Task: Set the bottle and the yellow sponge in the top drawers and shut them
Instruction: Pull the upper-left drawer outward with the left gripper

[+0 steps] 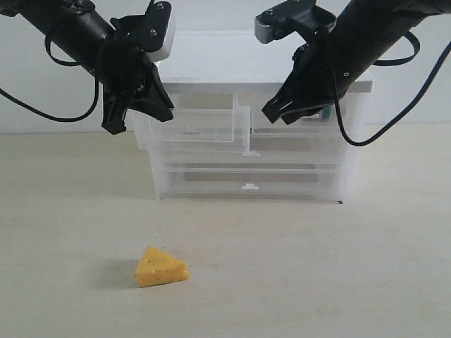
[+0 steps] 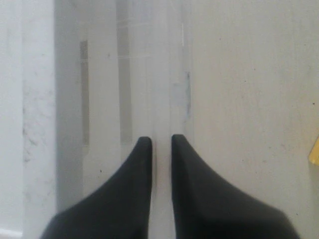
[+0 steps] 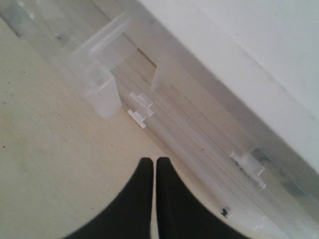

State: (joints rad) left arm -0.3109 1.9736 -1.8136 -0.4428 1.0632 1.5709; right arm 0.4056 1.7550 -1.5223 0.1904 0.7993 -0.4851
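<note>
The black left end effector and right end effector are both pressed together on nothing before the translucent plastic drawer cabinet — its left top drawer pulled out beside the left one — with the yellow cheese-wedge sponge on the counter, well apart below it.

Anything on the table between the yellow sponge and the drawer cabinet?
No. The exterior view shows only bare table between the yellow sponge and the drawer cabinet.

Sponge cropped at left wrist view's edge (just a yellow sliver); right arm partly hides right drawer.
</note>
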